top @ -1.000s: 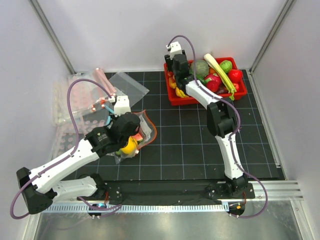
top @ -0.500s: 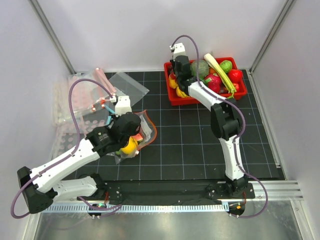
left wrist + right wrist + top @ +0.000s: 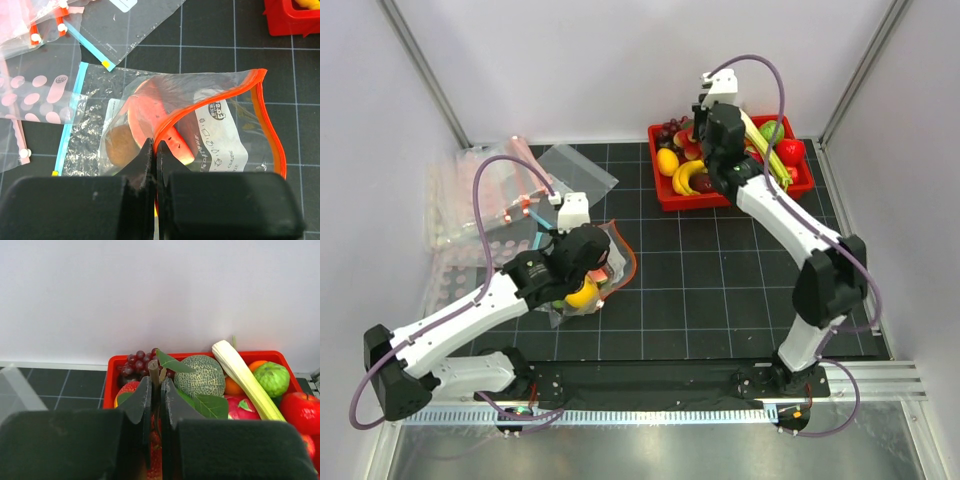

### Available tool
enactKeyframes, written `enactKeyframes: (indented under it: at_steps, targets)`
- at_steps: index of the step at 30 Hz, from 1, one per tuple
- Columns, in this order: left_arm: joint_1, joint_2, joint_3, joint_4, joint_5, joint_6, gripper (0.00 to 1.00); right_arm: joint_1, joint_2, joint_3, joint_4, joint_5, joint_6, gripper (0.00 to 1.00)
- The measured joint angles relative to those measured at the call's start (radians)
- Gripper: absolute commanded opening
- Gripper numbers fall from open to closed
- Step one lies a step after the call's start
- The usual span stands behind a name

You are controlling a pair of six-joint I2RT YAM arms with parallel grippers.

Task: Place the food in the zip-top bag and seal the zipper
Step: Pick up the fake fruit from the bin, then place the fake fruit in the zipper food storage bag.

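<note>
Loading step, I'd say — my left gripper (image 3: pixel 154 147) is pinched tight on the zipper (image 3: pixel 270 130), propping the bag (image 3: pixel 220 95) agape, wedge (image 3: pixel 145 102) inside. Over the bin (image 3: pixel 112 367), my right gripper (image 3: pixel 156 382) is clamped on a leafy stem (image 3: pixel 154 371). Next — clear the rim, cross the open mat (image 3: pixel 720 280) to the mouth.

Bright, even light; sharp focus.

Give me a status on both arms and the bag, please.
Left gripper shut on the zipper, zip-top bag open, food inside. Right gripper shut on a leafy stem over the red bin. Nothing in the way.
</note>
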Motion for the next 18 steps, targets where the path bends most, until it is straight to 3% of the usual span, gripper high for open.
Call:
enactKeyframes:
  at_steps: [4, 11, 18]
  targets:
    - [0.0, 0.006, 0.002, 0.0, 0.01, 0.0, 0.0, 0.059, -0.169, -0.128, -0.013, 0.034, 0.019, 0.01]
    - [0.0, 0.006, 0.006, 0.002, 0.04, 0.0, 0.0, 0.273, -0.461, -0.367, -0.061, 0.069, 0.107, 0.01]
    - [0.0, 0.006, 0.006, 0.008, 0.072, 0.002, 0.0, 0.338, -0.757, -0.612, -0.096, 0.067, 0.24, 0.01]
